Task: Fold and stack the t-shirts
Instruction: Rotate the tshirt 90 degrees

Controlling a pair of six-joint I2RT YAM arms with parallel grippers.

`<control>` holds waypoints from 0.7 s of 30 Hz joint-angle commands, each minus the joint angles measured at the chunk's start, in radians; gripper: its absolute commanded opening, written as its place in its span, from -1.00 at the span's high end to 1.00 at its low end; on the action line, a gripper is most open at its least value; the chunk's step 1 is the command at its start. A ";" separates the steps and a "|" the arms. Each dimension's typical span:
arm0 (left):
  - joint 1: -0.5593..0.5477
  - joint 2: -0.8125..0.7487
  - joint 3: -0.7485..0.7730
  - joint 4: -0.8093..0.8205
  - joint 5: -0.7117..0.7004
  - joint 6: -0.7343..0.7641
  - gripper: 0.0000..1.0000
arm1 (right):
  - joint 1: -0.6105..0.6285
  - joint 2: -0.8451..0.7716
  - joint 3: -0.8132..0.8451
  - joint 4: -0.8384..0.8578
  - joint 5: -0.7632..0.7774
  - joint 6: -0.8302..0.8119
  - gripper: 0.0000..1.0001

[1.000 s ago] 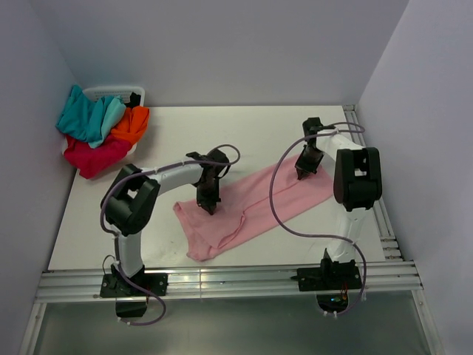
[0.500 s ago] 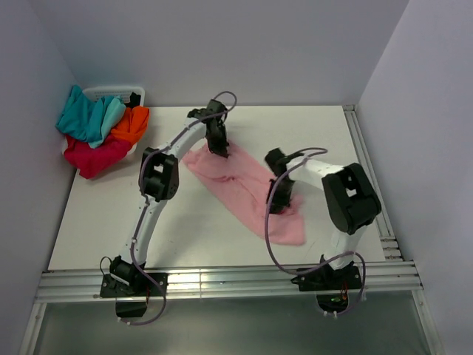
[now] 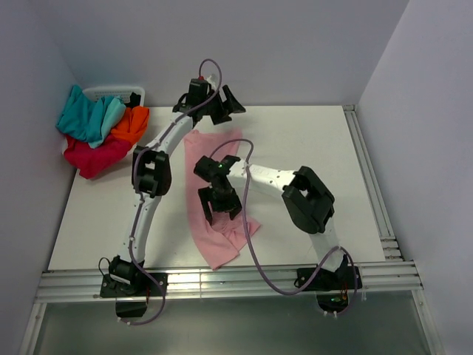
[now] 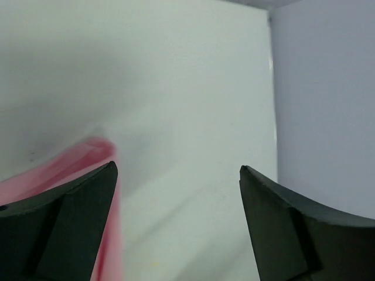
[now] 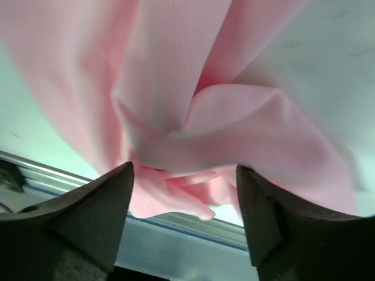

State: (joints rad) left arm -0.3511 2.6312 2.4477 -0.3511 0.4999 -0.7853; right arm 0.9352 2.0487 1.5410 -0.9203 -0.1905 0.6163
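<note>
My left claw [image 4: 177, 170] wide, empty, just beside far end of pink t-shirt [image 3: 222, 240]; right claw [image 5: 184, 170] wide over its bunched middle, likely to pinch fold. Shirt crumpled lengthwise, centre-left of surface [image 3: 318, 140]

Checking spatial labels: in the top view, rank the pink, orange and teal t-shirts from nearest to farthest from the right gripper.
1. Pink t-shirt, beneath the right gripper.
2. Orange t-shirt, far left.
3. Teal t-shirt, far-left corner.
</note>
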 commanded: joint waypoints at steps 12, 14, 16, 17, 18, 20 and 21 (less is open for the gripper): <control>0.103 -0.578 -0.364 -0.064 -0.095 0.107 -0.81 | -0.105 -0.021 0.464 -0.200 0.237 -0.049 -0.10; 0.101 -0.638 -0.423 -0.129 -0.179 0.122 -0.75 | -0.162 0.057 0.502 -0.155 0.215 -0.061 0.41; 0.101 -0.683 -0.487 -0.230 -0.216 0.144 -0.66 | -0.209 0.125 0.559 -0.144 0.201 -0.082 0.87; 0.101 -0.701 -0.510 -0.256 -0.243 0.152 -0.63 | -0.223 0.193 0.623 -0.144 0.201 -0.090 0.95; 0.100 -0.723 -0.571 -0.279 -0.265 0.158 -0.62 | -0.237 0.227 0.655 -0.146 0.198 -0.102 1.00; 0.089 -0.804 -0.653 -0.290 -0.291 0.158 -0.61 | -0.272 0.304 0.715 -0.131 0.171 -0.107 1.00; 0.084 -0.833 -0.733 -0.282 -0.297 0.149 -0.61 | -0.285 0.323 0.720 -0.106 0.161 -0.109 1.00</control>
State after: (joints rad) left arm -0.2539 1.8866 1.8397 -0.5400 0.2825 -0.6670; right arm 0.6888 2.3005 2.2078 -1.0592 -0.0010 0.5392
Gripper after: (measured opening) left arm 0.809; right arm 0.007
